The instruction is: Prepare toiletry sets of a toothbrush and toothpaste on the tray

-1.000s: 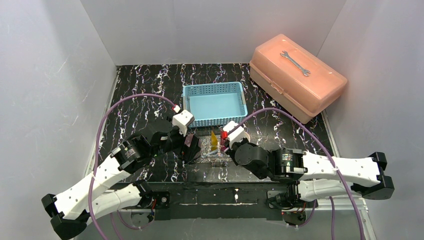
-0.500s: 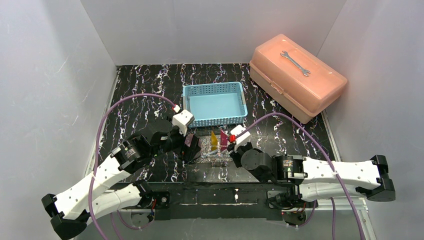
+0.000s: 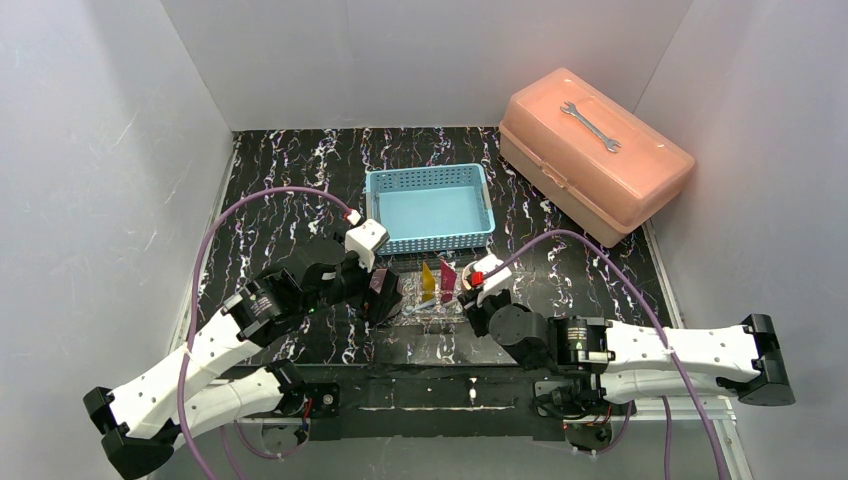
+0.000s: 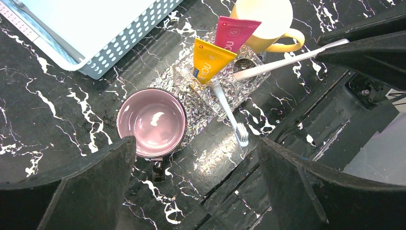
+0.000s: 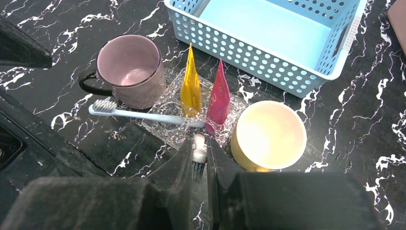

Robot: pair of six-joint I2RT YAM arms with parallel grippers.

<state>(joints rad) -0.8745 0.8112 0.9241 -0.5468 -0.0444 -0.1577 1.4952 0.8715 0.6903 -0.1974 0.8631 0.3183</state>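
Observation:
The clear glittery tray (image 4: 191, 103) lies between a purple cup and a yellow cup; it also shows in the right wrist view (image 5: 174, 136). A yellow tube (image 4: 208, 62) and a pink tube (image 4: 232, 33) stand side by side on it, as the right wrist view shows for the yellow tube (image 5: 190, 88) and the pink tube (image 5: 219, 96). One pale toothbrush (image 4: 230, 110) lies across the tray, its head off the near edge. My right gripper (image 5: 200, 148) is shut on a second toothbrush (image 4: 287, 58) at its bristle end, the handle reaching over the tray. My left gripper (image 4: 196, 191) is open and empty, above the purple cup's near side.
The purple cup (image 4: 152, 122) touches the tray's left end and the yellow cup (image 5: 268, 134) stands at its right end. A light-blue mesh basket (image 3: 430, 207) sits just behind them. A salmon toolbox (image 3: 595, 150) with a wrench on top is at the back right.
My right gripper has come down a little and turned with the toothbrush, uncovering more of the pink tube in the top view. The left arm has not moved.

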